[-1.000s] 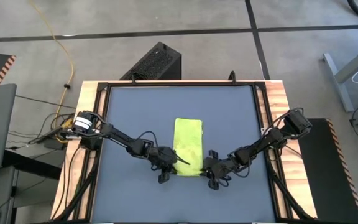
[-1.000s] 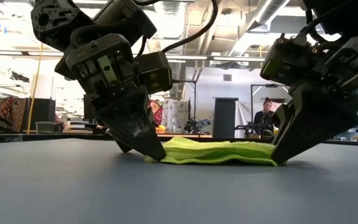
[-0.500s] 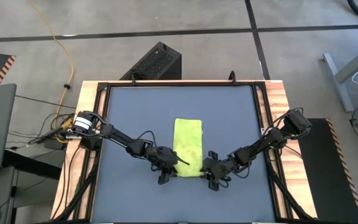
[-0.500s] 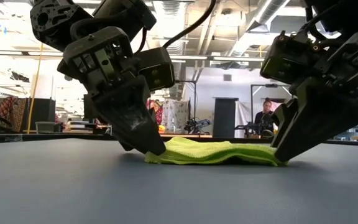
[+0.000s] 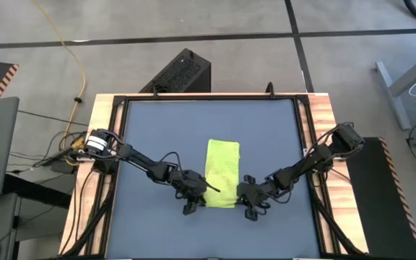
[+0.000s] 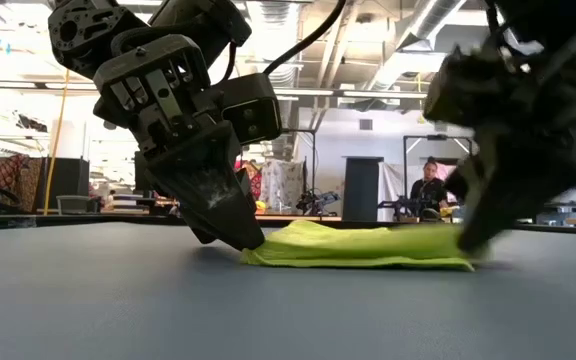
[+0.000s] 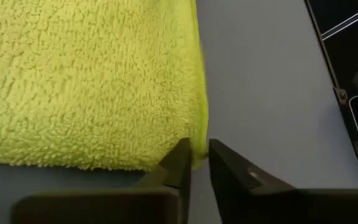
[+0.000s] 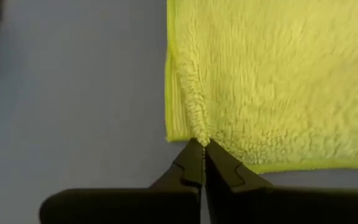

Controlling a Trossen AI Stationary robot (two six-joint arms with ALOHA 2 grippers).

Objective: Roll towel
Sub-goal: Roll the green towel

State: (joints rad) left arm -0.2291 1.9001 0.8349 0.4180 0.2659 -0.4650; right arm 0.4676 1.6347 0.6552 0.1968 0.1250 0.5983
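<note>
At the near short end of the lime yellow-green fleecy folded towel (image 5: 222, 174) on the grey worktop (image 5: 150, 130), the left gripper (image 7: 199, 155) and right gripper (image 8: 202, 151) each pinch a corner, nearly closed. Lift both evenly, then turn together for a tight roll.

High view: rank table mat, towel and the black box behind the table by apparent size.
1. Table mat, by far the largest.
2. Black box and towel look close. The box sits lower, on the floor, so I won't rank those two.
</note>
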